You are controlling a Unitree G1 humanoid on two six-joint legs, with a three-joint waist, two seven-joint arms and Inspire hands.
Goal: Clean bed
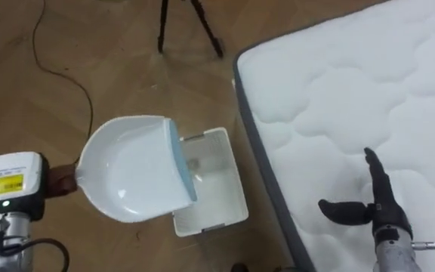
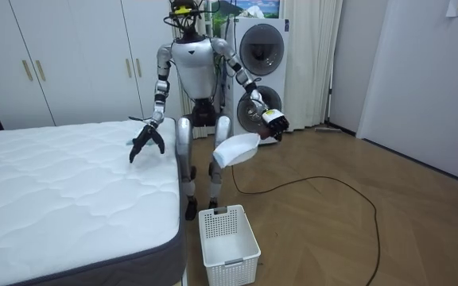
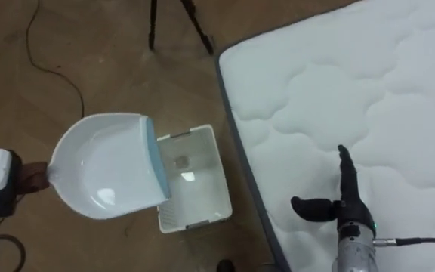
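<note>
The white quilted mattress (image 1: 368, 91) fills the right side, its top bare. My right hand (image 1: 376, 200) hovers just over its near edge, open, fingers straight and thumb spread. My left hand (image 1: 63, 183) is shut on the handle of a white dustpan (image 1: 134, 170), which has a pale blue lip. The pan hangs tilted over a white plastic basket (image 1: 229, 193) on the floor beside the bed. In the room view I stand upright at the bed's corner, with the dustpan (image 2: 237, 148) above and behind the basket (image 2: 229, 242).
Black tripod legs (image 1: 191, 26) stand on the wooden floor near the bed's far corner. A dark cable (image 1: 59, 68) runs across the floor at left. Stacked washing machines (image 2: 261, 71) and white wardrobes (image 2: 54, 56) are behind me.
</note>
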